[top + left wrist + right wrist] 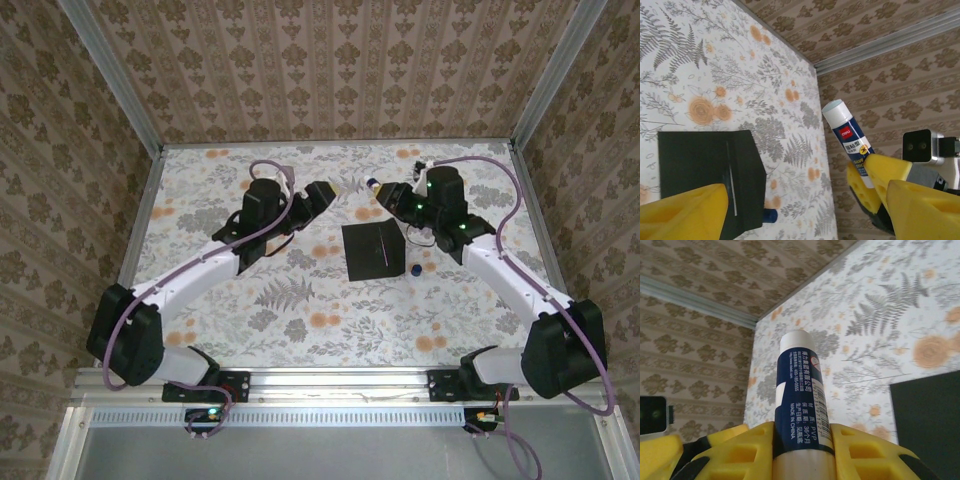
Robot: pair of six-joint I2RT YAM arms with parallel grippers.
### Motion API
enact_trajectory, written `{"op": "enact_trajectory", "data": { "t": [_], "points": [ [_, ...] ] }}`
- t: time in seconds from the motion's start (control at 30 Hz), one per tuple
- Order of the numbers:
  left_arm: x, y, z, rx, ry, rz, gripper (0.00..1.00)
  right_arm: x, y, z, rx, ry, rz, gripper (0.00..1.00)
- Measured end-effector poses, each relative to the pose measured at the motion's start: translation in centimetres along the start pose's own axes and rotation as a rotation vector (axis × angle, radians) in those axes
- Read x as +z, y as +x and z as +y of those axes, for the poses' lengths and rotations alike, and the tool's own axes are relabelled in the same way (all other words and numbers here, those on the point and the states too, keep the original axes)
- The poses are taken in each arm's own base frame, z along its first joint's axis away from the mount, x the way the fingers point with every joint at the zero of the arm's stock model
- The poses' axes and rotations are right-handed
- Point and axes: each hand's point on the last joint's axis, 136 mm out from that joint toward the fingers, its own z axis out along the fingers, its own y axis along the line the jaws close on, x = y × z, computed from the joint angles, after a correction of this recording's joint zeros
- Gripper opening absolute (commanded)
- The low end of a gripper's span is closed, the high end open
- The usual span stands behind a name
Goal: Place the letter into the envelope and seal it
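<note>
Blue "MADE IN CHINA" glue stick (800,390) clamped in R end effector (802,447); L end effector (805,212) apart.

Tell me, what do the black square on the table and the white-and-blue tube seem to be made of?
The envelope looks like thin matte black paper: it lies flat, shows no shine and has a crisp crease line. The glue stick looks like smooth hard plastic, probably with a glossy printed label, judging by its faint sheen.

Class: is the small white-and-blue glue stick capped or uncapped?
Uncapped, it appears: the glue stick in the right gripper ends in a bare pale tip, and a small dark blue cap lies beside the flat black envelope.
</note>
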Motion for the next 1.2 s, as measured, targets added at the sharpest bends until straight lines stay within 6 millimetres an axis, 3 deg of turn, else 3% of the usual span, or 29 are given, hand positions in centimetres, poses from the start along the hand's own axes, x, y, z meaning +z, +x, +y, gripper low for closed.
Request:
{"op": "enact_trajectory", "data": {
  "t": [0.47,0.73,1.0,1.2],
  "points": [
    [-0.6,-1.6,-1.8,-0.165,0.13,-0.068,0.81,0.8,2.1,5.8,-0.036,-0.157,-0.027,0.11],
    [-0.6,-2.3,-3.0,-0.207,0.196,-0.087,0.81,0.9,2.9,7.2,-0.037,-0.196,-0.04,0.11],
    [0.3,-1.7,-1.4,-0.286,0.198,-0.078,0.8,1.9,3.9,8.0,-0.045,-0.222,-0.034,0.11],
    [0.8,-1.7,-1.6,-0.334,0.232,-0.077,0.79,2.5,4.7,8.1,-0.049,-0.225,-0.016,0.11]
  ]
}}
